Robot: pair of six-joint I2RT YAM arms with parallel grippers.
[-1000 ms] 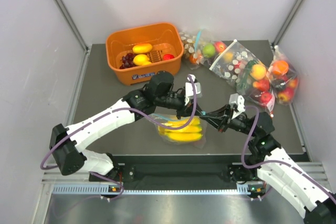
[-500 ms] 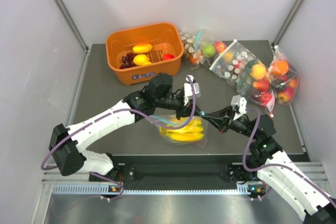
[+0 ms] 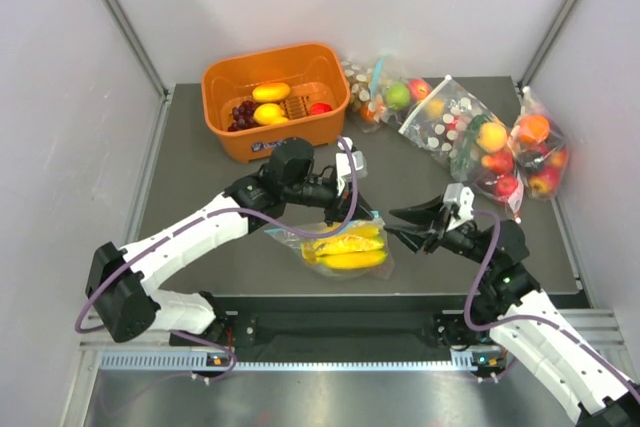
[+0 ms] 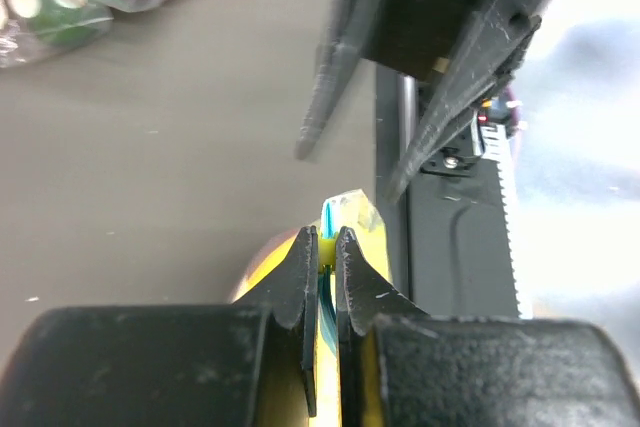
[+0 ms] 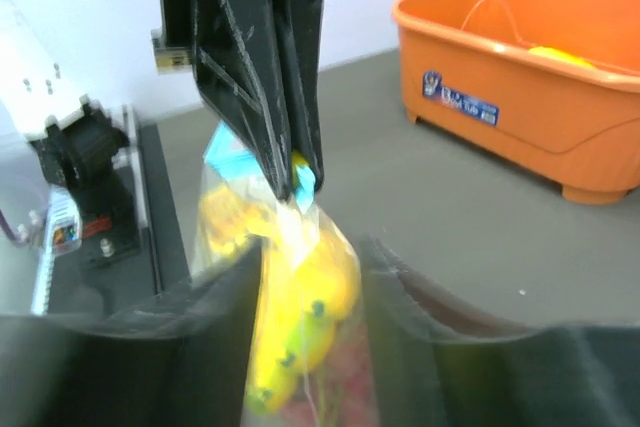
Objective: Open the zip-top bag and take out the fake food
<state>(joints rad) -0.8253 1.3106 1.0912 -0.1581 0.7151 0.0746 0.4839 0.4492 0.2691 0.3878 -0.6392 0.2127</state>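
The left hand [image 4: 322, 242] pinched the bag [image 3: 345, 247] by its blue zip strip [image 4: 329, 215], bananas [image 3: 347, 251] inside below it, so the open right hand [image 3: 395, 221], just beside it, probably needed to clamp the opposite lip squarely before pulling apart.

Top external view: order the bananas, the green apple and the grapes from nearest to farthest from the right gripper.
1. Bananas: just left of the right gripper, slightly nearer the arms' bases.
2. Green apple: toward the table's far edge, almost straight beyond the gripper.
3. Grapes: in the orange basket, at the far left.
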